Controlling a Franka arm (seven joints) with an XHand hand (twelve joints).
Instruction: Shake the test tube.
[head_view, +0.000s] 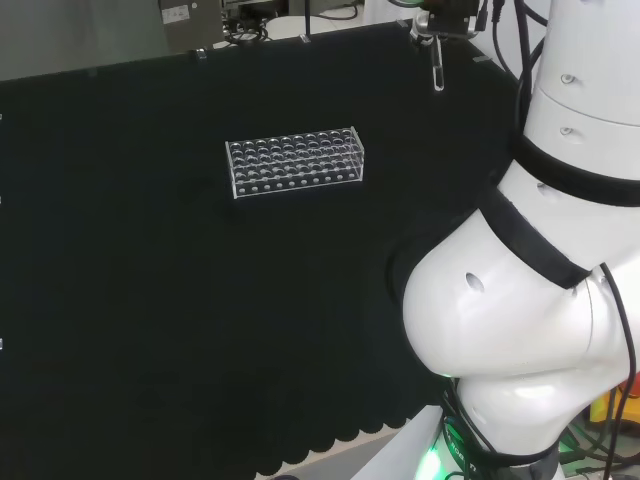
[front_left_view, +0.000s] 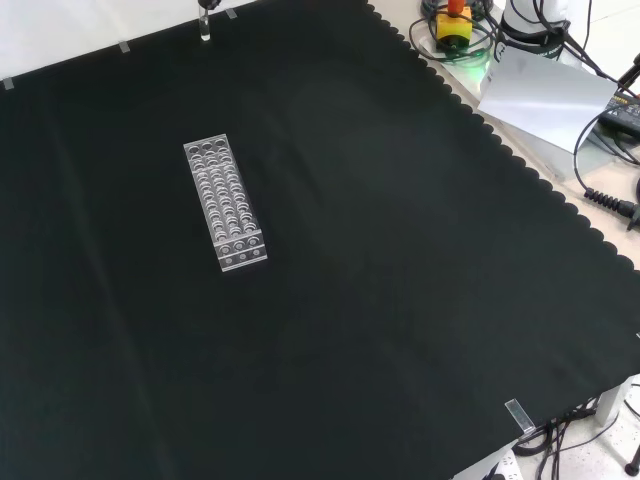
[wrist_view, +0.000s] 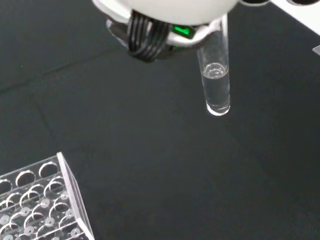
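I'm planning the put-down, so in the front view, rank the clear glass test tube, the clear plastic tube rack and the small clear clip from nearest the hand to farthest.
1. Clear glass test tube, held in the hand, top left.
2. Clear plastic tube rack, left of centre.
3. Small clear clip, bottom right edge.

Tube (wrist_view: 216, 85) hangs high over bare cloth (front_left_view: 400, 250); sole obstacle: rack (head_view: 294, 160) mid-bench, well apart. Open room all round rack.
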